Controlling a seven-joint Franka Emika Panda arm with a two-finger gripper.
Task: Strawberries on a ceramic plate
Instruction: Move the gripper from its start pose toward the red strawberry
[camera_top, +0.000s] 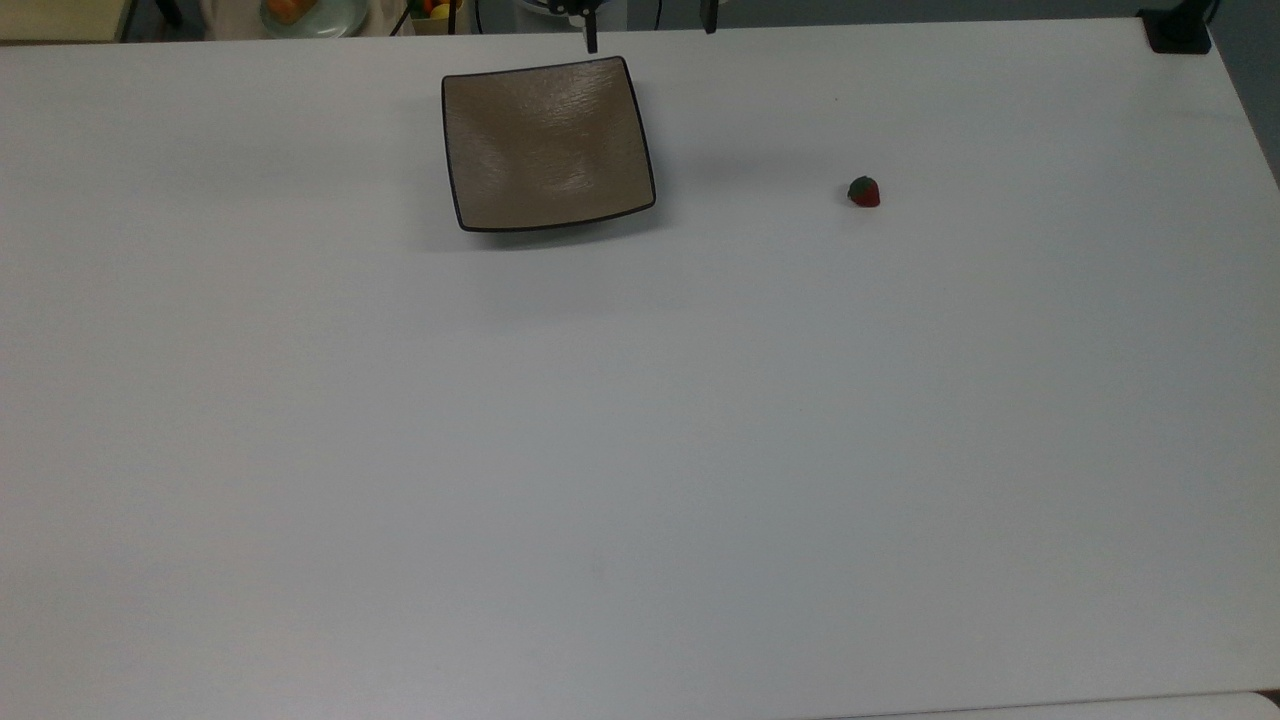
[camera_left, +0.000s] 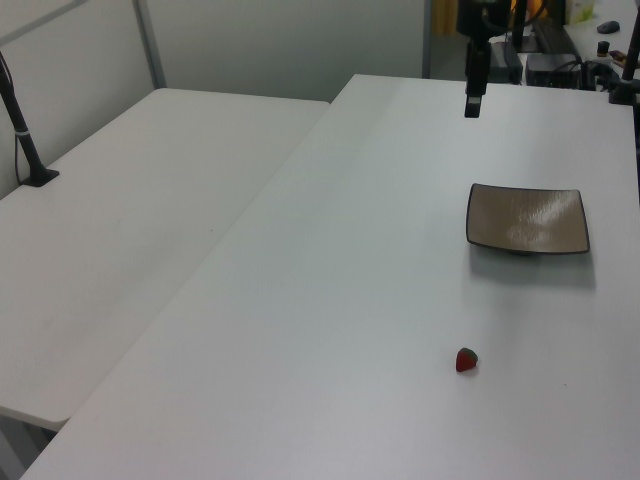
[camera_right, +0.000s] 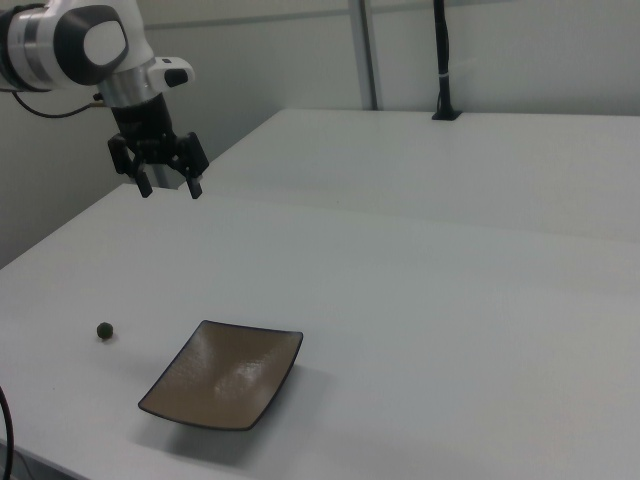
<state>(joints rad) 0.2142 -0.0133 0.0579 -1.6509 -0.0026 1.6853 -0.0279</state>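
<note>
High above the bench's far edge — jaws (camera_right: 168, 188) apart, empty.
Strawberry (camera_top: 864, 191) sits well apart from the plate (camera_top: 548, 143) — bring your jaws squarely over it before descending.

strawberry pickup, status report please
Pincer open, empty, high above the table's far edge. Tiny red strawberry on bare white table, apart from square tan-brown ceramic plate. Nothing between them.
</note>
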